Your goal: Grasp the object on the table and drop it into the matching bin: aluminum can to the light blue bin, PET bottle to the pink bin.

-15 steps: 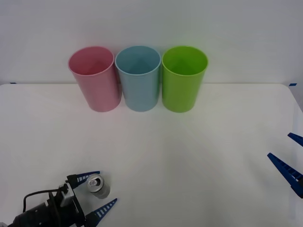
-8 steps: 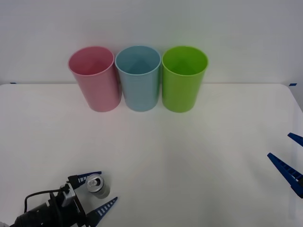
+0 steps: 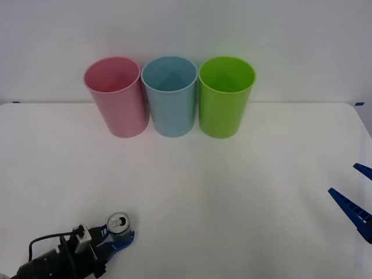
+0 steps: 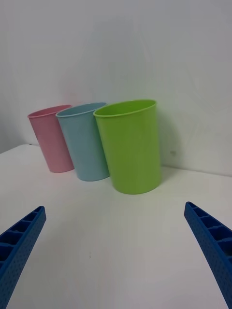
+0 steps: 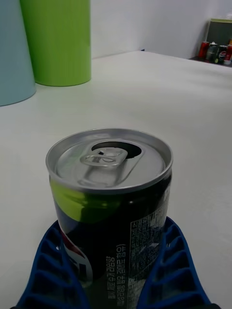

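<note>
Your left gripper (image 3: 119,237) clamps the aluminum can (image 3: 119,225) upright — far nearer you than the light blue bin (image 3: 170,96). The left wrist view adds dark printed sides. Right gripper (image 4: 116,251) gapes, parked.

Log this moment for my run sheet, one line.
phase: grasp | left claw: shut on can | right claw: open, parked | can: upright on table

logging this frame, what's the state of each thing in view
aluminum can: upright on the table, top opened, clamped by the left end effector
left end effector: shut on the can
right end effector: open, idle at the table's right edge
pink bin: upright
light blue bin: upright
lime green bin: upright
</note>
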You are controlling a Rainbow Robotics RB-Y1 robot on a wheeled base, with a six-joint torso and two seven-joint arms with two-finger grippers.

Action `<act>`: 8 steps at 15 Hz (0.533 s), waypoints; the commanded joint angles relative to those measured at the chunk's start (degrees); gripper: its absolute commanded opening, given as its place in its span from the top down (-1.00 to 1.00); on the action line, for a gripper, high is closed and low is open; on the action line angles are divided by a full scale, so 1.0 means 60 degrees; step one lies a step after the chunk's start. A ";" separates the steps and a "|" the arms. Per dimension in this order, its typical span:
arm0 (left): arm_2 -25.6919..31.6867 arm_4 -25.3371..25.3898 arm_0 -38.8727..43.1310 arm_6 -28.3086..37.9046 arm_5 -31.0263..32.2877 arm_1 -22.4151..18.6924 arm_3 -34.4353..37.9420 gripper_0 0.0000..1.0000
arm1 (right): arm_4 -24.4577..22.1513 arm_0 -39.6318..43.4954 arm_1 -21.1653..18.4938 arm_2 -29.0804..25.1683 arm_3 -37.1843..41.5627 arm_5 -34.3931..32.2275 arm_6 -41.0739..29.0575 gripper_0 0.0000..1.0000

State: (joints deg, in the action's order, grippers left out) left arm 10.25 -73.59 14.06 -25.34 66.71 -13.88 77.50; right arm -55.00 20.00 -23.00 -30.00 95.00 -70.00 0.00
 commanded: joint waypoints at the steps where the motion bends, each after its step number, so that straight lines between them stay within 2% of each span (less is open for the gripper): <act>1: 0.0152 0.0034 0.0030 -0.0010 0.0000 -0.0001 0.0003 1.00 | 0.0000 0.0000 0.0000 0.0000 0.0000 0.0000 0.0000 -1.00; 4: 0.0357 0.0210 0.0132 -0.0025 0.0088 -0.0103 0.0017 1.00 | 0.0000 0.0000 0.0000 0.0000 0.0000 0.0000 0.0000 -1.00; 8: 0.0357 0.0928 0.0410 0.0019 0.0103 -0.0572 0.0135 1.00 | 0.0000 0.0000 0.0000 0.0000 0.0000 0.0000 0.0000 -1.00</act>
State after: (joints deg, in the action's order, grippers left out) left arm 12.39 -68.88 16.14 -25.31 67.28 -16.79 78.05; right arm -55.00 20.00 -23.00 -30.00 95.00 -70.00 0.00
